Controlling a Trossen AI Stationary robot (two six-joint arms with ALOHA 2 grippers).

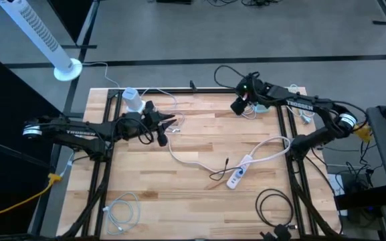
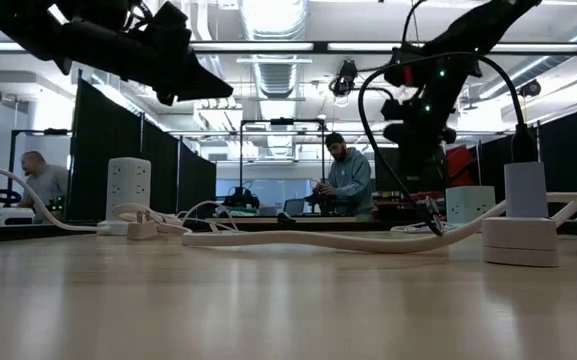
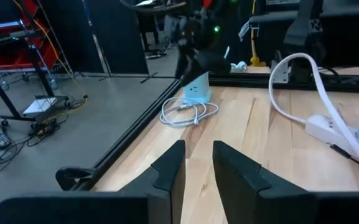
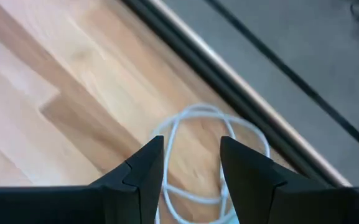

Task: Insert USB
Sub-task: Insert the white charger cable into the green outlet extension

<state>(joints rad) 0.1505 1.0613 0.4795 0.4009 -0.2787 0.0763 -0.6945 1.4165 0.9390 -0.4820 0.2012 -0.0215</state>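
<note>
High view: wooden table | white power strip mid-table | tower fan on floor | both grippers' fingers released.

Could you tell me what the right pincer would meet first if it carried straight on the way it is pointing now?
Most likely the coiled white cable on the wooden table. In its wrist view the right pincer, open, points down at that coil near the table's edge. How far above it hangs is unclear.
</note>
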